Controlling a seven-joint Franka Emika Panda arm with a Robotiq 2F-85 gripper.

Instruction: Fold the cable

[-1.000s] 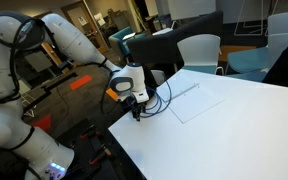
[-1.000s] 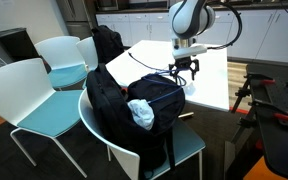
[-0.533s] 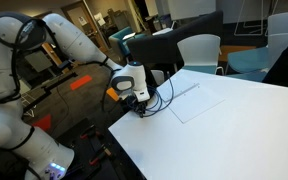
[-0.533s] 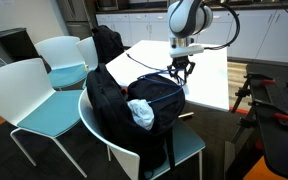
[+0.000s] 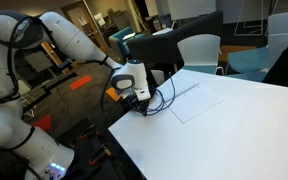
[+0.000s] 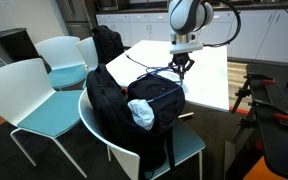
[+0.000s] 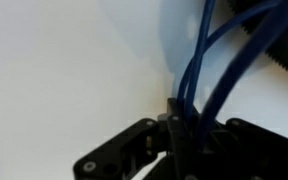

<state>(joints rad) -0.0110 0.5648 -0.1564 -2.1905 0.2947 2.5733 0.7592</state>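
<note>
the thin, glossy dark-blue cable [image 7: 198,60] lay in looped strands on the smooth white table [image 5: 234,130], near its edge. the matte black gripper [image 7: 179,128] was clamped on those strands. a second earlier its fingers had been spread wider.

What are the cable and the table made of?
Cable: probably rubber or plastic sheathing. It is dark blue and smooth with a slight sheen, and it bends in soft loops.
Table: a hard, white, matte top, possibly laminate. It is flat and even, with no grain visible.
</note>
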